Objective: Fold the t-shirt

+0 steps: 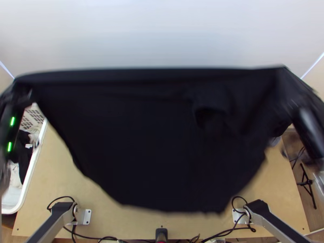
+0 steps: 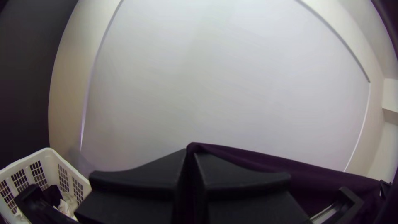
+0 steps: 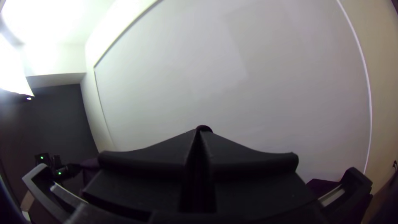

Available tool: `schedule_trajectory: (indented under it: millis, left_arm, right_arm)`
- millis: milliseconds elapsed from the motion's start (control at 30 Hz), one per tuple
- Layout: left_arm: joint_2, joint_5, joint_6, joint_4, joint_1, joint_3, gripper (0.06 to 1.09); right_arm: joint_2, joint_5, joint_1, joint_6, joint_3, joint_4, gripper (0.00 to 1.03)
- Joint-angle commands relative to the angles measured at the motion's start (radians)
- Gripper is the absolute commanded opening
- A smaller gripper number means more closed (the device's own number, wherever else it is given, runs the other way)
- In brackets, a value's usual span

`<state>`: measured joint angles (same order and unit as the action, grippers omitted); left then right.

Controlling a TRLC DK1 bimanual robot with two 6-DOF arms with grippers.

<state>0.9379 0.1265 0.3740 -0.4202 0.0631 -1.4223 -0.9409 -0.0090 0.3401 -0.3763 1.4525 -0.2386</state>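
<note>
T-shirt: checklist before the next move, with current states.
1. Left end effector shut on the t-shirt: ok, cloth pinched between its fingers.
2. Right end effector shut on cloth: ok, a bit pokes out at its fingertips.
3. Upper edge taut: ok, nearly straight in the top view.
4. Lower edge straight: not ok, sides slant inward and the outline is uneven.
5. Lower edge off the table: cannot tell.
6. Collar position: cannot tell, black on black.
</note>
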Motion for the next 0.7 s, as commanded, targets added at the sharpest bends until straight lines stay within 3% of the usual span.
schedule_trajectory:
  millis: [0,200,667]
  left_arm:
    - [0.519,-0.013,-0.006,-0.126,0.018,-0.323,0.09]
    - [0.639,-0.027,0.005,-0.068,0.026,-0.343,0.09]
    - [0.421,-0.050,0.055,-0.086,0.044,-0.518,0.09]
  right_arm:
    - [-0.409,-0.029,-0.066,-0.027,0.091,0.041,0.03]
    - [-0.484,-0.042,-0.128,-0.079,0.057,0.087,0.03]
    - [-0.036,-0.129,-0.099,-0.076,0.137,0.099,0.03]
